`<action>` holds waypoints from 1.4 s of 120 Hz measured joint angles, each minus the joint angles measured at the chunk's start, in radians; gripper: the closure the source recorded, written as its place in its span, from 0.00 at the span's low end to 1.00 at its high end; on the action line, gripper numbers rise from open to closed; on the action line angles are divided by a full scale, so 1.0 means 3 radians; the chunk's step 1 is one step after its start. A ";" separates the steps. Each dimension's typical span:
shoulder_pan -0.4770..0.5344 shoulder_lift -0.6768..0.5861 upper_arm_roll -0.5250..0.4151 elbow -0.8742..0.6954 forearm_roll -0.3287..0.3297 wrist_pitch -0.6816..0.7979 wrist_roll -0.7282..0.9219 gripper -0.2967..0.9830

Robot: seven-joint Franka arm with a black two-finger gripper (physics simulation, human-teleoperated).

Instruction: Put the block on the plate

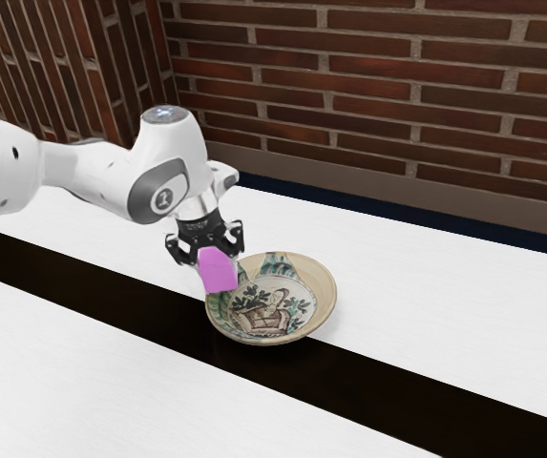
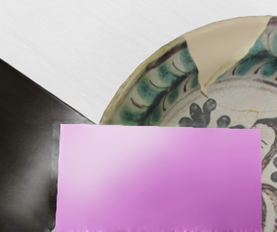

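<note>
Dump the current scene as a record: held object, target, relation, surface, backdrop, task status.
gripper: black, jaws shut on the block
held: plain pink-purple block
target: round patterned plate, green and brown motifs, plain tan patch at rim
relation: block held up by the plate's arm-side edge; exact overlap with the rim unclear
surface: white table with dark strip; plate partly over the strip
backdrop: brick wall
status: block not yet placed
</note>
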 joint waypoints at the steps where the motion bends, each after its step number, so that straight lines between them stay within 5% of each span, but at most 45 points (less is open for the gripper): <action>1: -0.0017 0.0010 0.0000 0.0006 -0.0002 0.0002 -0.0002 0.61; 41: -0.0267 0.0564 0.0004 0.0364 -0.0048 0.0103 -0.0094 0.64; 97: -0.0253 0.0370 0.0006 0.0348 -0.0127 0.0137 -0.0002 0.30; 124: -0.0213 -0.0183 0.0006 0.0373 -0.0111 -0.0425 0.0349 0.26; 168: -0.0014 -0.0268 -0.0004 0.1334 -0.0132 -0.1676 0.1527 0.24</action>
